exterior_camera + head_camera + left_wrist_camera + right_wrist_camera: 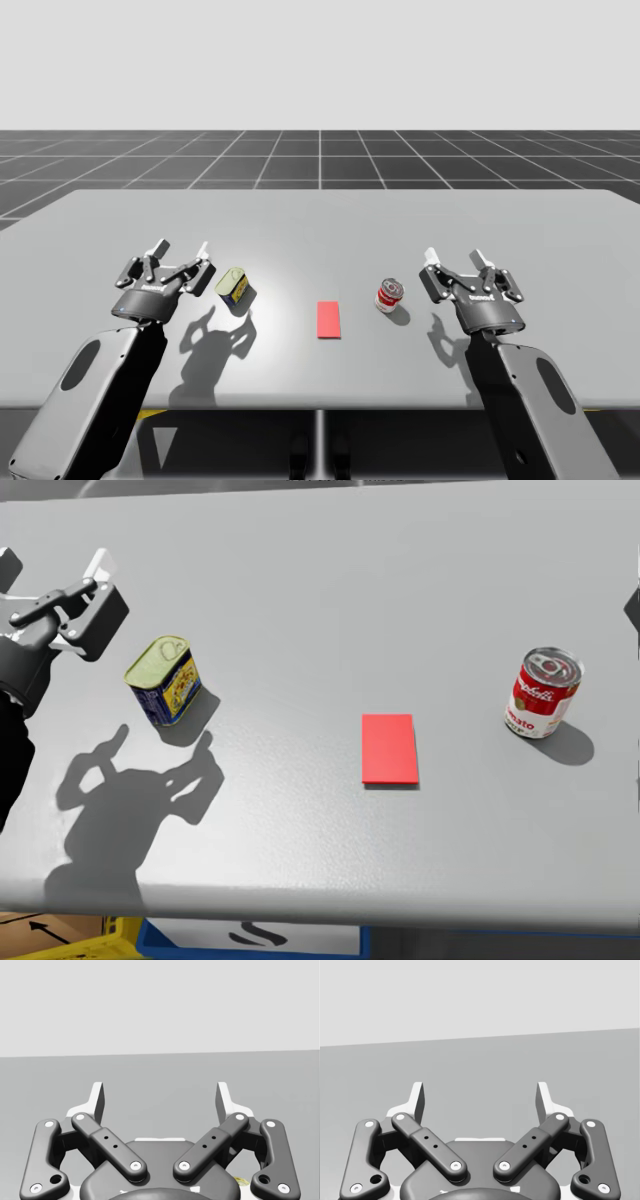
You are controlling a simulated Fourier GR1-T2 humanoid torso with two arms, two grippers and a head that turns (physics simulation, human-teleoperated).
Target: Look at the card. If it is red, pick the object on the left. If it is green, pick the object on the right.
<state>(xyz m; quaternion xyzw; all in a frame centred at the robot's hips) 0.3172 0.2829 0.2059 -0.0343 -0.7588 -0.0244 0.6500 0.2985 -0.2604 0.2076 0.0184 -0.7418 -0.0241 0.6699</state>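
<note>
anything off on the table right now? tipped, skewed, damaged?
Nothing stands out. The blue-and-yellow tin and the red-and-white can stand upright, the red card lies flat between them, and my left gripper and right gripper are open, holding nothing.

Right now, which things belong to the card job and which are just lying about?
Job: flat red card; rectangular yellow-and-blue tin left of it; round red-and-white can right of it; my left claw, open.
Lying about: blue bin, yellow bin, below the grey table.
</note>
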